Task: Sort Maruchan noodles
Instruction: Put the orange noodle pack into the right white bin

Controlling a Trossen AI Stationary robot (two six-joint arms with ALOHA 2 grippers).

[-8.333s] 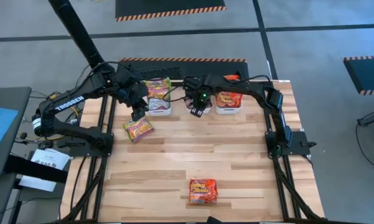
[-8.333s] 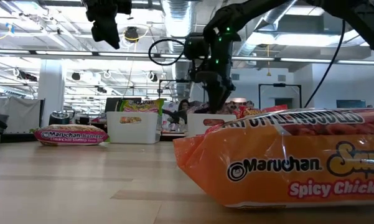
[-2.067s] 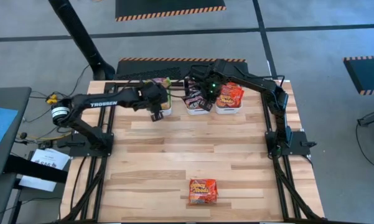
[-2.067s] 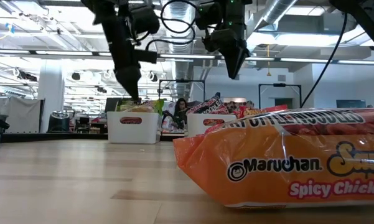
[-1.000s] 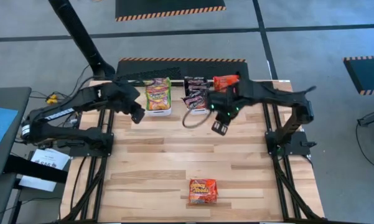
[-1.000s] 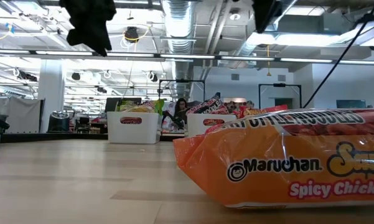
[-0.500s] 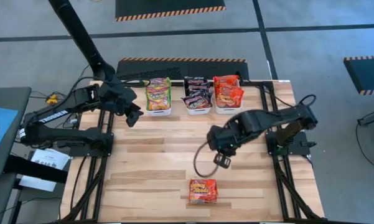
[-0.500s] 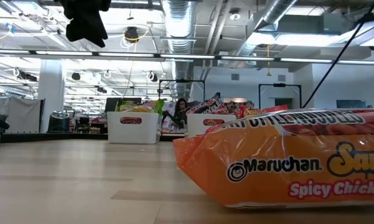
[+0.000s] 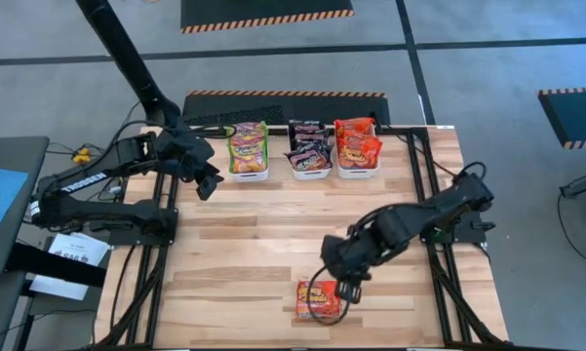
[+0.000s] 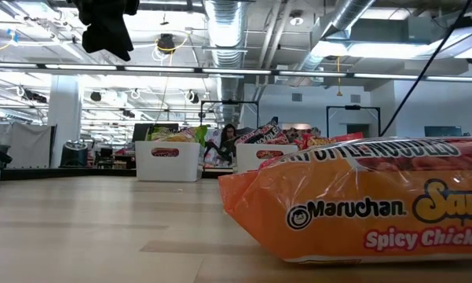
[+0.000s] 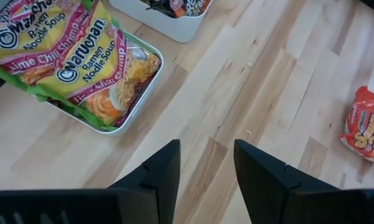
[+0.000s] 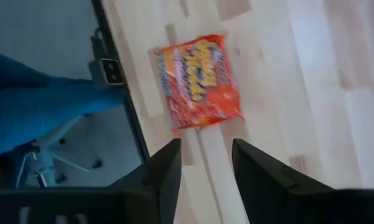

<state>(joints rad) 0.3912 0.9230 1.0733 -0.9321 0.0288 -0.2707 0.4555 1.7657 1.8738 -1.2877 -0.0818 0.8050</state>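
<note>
Nearly finished, by the look of it: three white tubs (image 9: 249, 175) are seen lined up along the upper edge of the table (image 9: 273, 234) in the high view, and each one is filled. Green-edged packets (image 9: 247, 148) are stacked in the left tub, black packets (image 9: 307, 151) in the middle one, and red-orange packets (image 9: 356, 144) in the right one. One orange packet (image 9: 316, 298) is left out, lying flat near the bottom centre of the table, well apart from the tubs. It is judged to belong with the red-orange pile at the upper right.

Its long axis is laid roughly left to right in the high view, only slightly skewed, with the printed face up. In the low view the lettering on it is read upright, so its long side is turned toward the table's near edge.

The right gripper (image 9: 345, 287) is placed just above and beside that packet's upper right corner. Its fingers (image 12: 165, 171) are seen parted in the right wrist view, with nothing between them and the packet framed straight ahead.

The left gripper (image 9: 206, 183) is parked at the upper left, beside the green tub, fingers (image 11: 162, 174) apart and empty.
</note>
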